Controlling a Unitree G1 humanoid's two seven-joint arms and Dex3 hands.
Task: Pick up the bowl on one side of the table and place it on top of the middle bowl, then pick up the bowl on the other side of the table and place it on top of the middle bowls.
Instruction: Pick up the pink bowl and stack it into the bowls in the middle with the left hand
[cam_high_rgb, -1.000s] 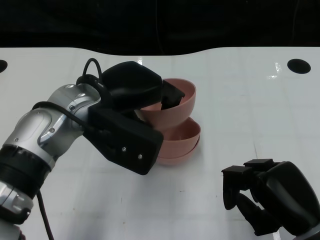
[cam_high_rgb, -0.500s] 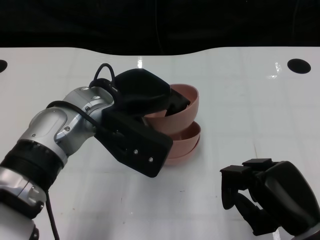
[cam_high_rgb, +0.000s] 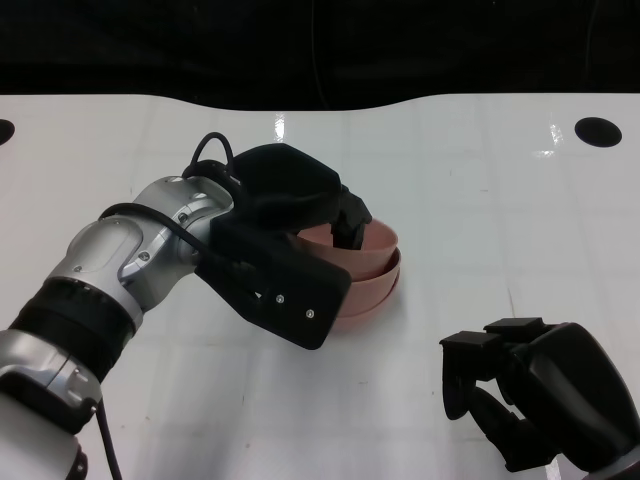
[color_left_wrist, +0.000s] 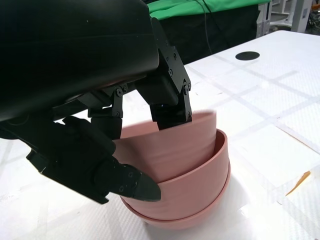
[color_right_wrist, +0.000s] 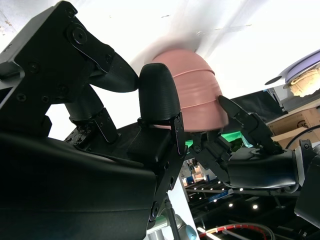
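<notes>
left fingers: hooked over the rim of the top bowl, tips inside it; thumb opened away from the outer wall. Fingers opening, rim let go.
left hand: releasing the top bowl from its left side, black shell covers most of the bowl in head view.
top bowl: pink, sits nested in the stack, tilted a bit, its right edge lower inside the bowl under it. Whether it is fully seated, cannot tell.
stack: pink bowls nested at the middle of the table. Left wrist view shows two rims below the top bowl, bottom one on the table top.
left forearm: silver, comes in from lower left, angled up toward the stack; black cable loops off the wrist.
right fingers: curled inward toward the palm, nothing in them.
right hand: lower right, well apart from the stack, touches no bowl.
right wrist view: pink stack visible past the right hand's own fingers, the left hand on its far side.
table: white, glossy, black round hole at far right, another cut by the left edge.
</notes>
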